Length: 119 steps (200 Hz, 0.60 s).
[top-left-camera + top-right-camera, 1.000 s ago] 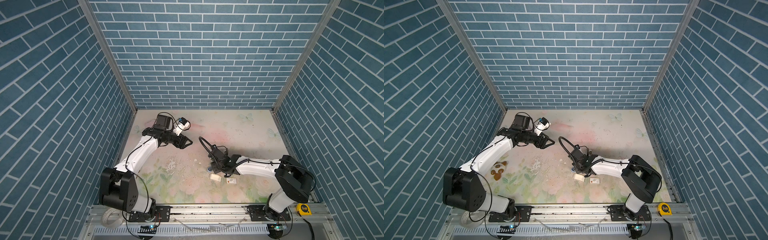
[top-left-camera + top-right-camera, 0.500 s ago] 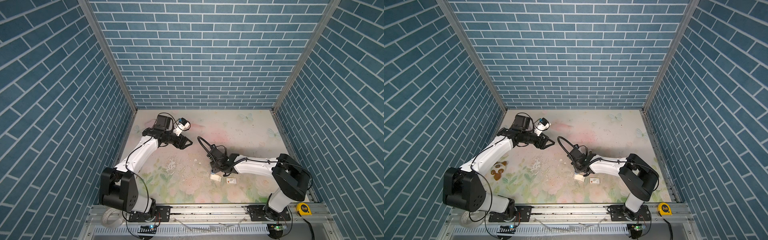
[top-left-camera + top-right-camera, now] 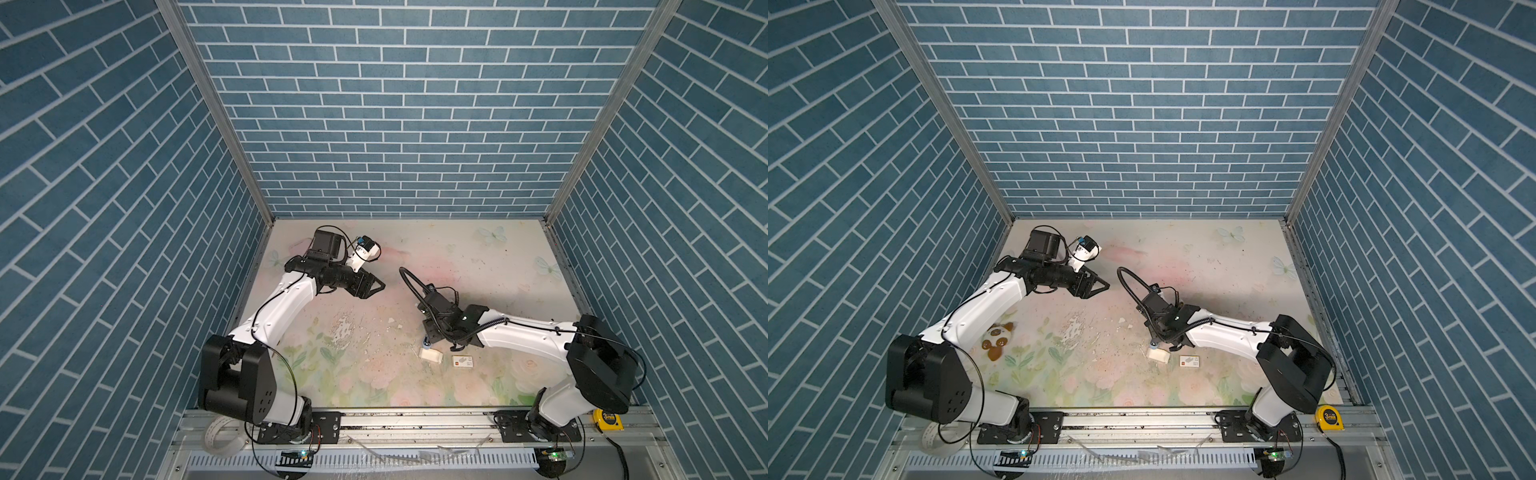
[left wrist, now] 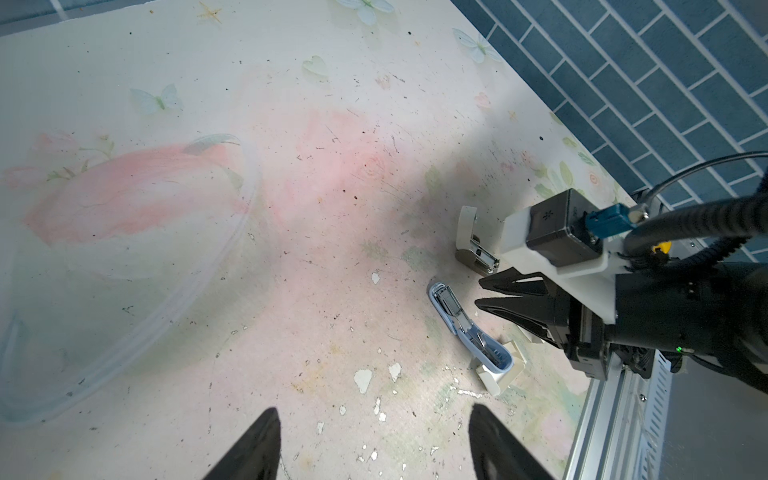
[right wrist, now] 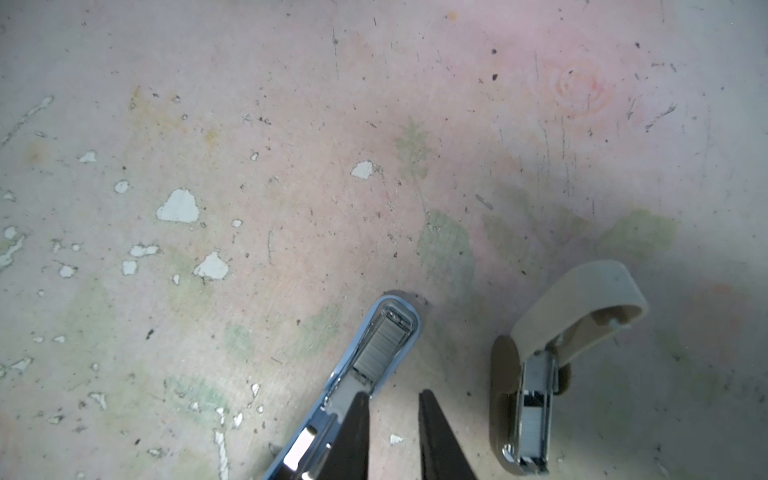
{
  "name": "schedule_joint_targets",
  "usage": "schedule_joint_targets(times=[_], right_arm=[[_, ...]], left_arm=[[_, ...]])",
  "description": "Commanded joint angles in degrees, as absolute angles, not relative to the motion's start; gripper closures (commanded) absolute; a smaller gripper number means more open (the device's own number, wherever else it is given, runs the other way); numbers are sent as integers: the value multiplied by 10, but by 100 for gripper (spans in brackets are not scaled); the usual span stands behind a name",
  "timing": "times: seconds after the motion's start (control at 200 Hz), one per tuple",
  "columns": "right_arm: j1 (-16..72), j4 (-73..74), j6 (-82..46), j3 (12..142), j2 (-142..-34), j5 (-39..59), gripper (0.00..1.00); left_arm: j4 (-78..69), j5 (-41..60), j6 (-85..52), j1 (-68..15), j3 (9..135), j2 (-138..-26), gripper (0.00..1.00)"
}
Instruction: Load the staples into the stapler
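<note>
**Staple strip lies in the blue stapler, mostly hidden under the right arm**

At the far left of the table [image 3: 478,266], a brown-and-white panda figure [image 3: 996,336] lies beside the left arm. The left gripper [image 4: 374,436] hangs above the table's left half with its fingers spread wide and nothing between them. Only its tips show at the left wrist view's edge. Under it a clear plastic dish [image 4: 232,249] is hard to make out, and only its faint rim shows.

Near the middle, the right gripper [image 5: 392,436] is low over the table. Its fingers are parted by a narrow gap, with bare table showing between them. One finger overlaps the open blue stapler [image 5: 374,374], and I cannot tell whether they touch. The staples [image 5: 382,345] sit as a dark-grey strip in that stapler's channel, near its front end. In both top views the arm covers all but the stapler's blue tip.

Just beside it, a beige stapler [image 5: 536,395] stands open, and the arm hides it from above. The white cardboard tray [image 3: 430,354] lies under the gripper. A white sleeve [image 3: 462,361] with a red mark is near it to the right. A yellow tape measure [image 3: 607,419] sits on the rail at the far right.
</note>
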<state>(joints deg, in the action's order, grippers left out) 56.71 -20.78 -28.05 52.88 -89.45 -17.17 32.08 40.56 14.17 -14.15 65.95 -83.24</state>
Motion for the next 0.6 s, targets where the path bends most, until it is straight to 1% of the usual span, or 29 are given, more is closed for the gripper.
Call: schedule_joint_targets(times=[0.0, 0.14, 0.24, 0.59], right_arm=[[566, -252, -304, 523, -873, -169, 77], [567, -257, -327, 499, -857, -138, 77], [569, -241, -334, 485, -852, -106, 77], [581, -225, -345, 493, -882, -60, 77]], left_arm=[[326, 410, 147, -137, 664, -821, 27], [329, 410, 149, -137, 672, -819, 27], [332, 406, 151, -136, 678, -817, 24], [352, 411, 164, -124, 692, -806, 21]])
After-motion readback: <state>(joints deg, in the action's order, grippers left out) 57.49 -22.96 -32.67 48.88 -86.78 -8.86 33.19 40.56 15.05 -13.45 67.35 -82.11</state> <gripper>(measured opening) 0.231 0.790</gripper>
